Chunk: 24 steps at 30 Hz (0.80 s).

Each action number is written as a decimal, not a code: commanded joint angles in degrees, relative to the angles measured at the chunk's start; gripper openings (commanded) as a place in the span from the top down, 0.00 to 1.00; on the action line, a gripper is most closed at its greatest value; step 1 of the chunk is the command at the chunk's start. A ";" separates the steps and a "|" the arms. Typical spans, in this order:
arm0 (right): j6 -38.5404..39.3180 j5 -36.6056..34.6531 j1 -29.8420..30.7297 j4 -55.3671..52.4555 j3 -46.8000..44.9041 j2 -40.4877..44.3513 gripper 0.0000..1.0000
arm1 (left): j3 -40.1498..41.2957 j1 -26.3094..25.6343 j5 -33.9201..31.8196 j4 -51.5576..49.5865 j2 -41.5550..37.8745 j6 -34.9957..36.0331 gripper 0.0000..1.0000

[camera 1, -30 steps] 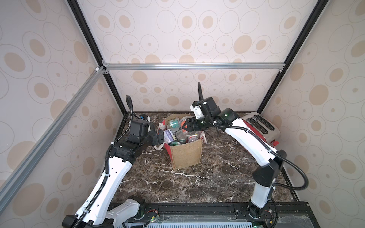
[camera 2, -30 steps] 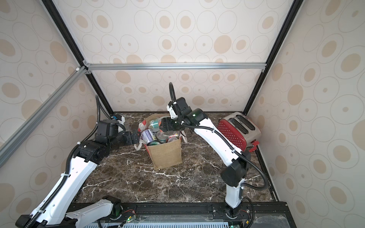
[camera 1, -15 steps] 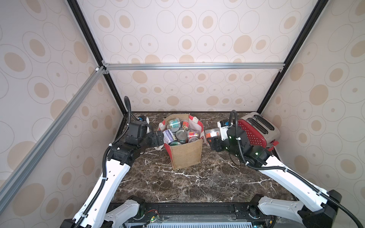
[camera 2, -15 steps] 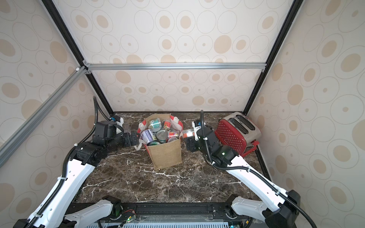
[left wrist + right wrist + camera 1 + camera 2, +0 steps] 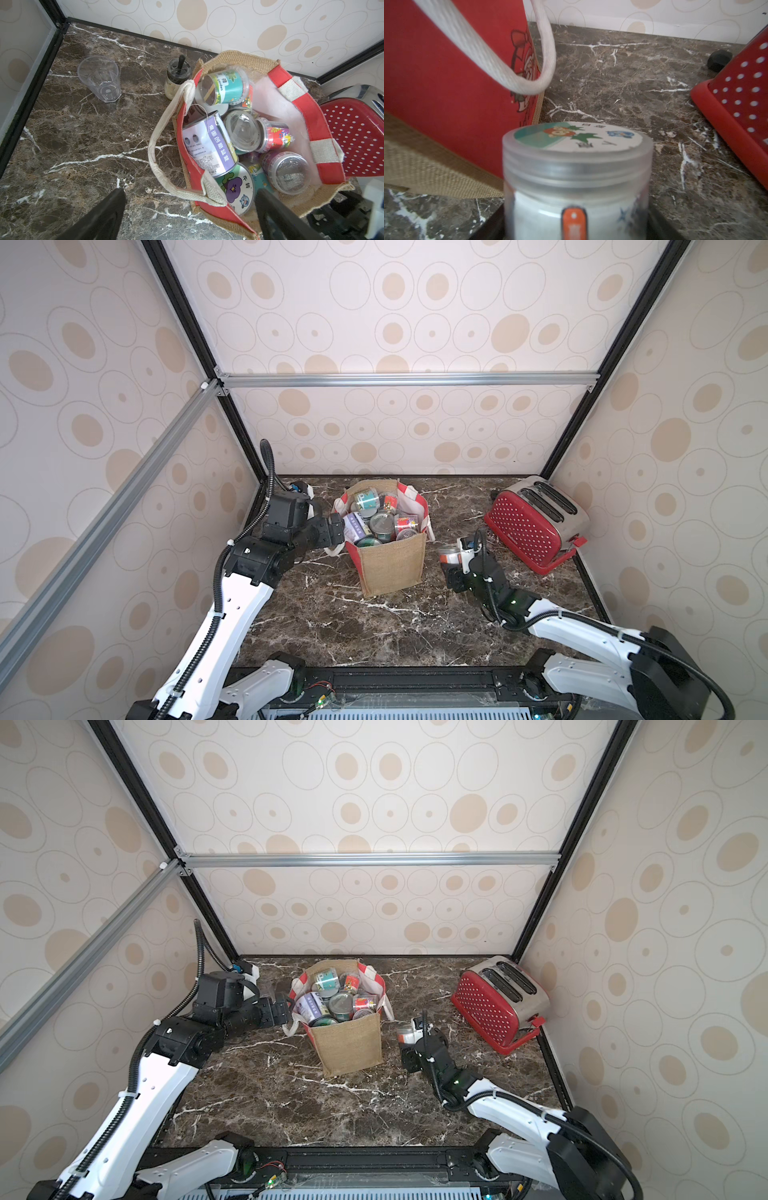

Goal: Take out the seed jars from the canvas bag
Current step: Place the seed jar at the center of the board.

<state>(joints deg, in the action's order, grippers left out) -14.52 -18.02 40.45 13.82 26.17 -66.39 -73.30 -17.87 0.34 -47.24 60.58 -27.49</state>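
Ahead of the left gripper (image 5: 190, 190) jaws, a sticker lid (image 5: 234, 188) reads "牛转"; beyond, the purple-labelled jar (image 5: 207, 145) reads "桌面创意盆栽" and the teal-labelled jar (image 5: 226, 87) "garden". The seed jar (image 5: 575, 166) between the right gripper (image 5: 576, 226) jaws has blurred print.

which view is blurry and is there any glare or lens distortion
Right wrist view: the seed jar is close to the lens and looks soft, as does the bag handle; the marble table behind is sharper. Left wrist view: crisp, the purple-labelled jar reads clearly. Both top views: even light, wide-angle lens splays the frame posts.
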 commanded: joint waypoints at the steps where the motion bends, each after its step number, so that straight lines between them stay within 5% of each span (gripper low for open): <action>1: 1.26 -0.15 0.33 16.34 -1.21 -4.62 0.32 | -0.82 0.36 0.34 -0.46 0.24 -0.73 0.02; 24: 7.09 -8.57 5.33 59.28 -7.15 -38.68 0.31 | 0.61 0.44 0.76 1.04 2.19 -0.55 0.02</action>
<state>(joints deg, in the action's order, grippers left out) -8.03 -24.12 44.25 68.77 21.98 -103.26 -72.53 -17.87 1.19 -47.13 62.87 -27.70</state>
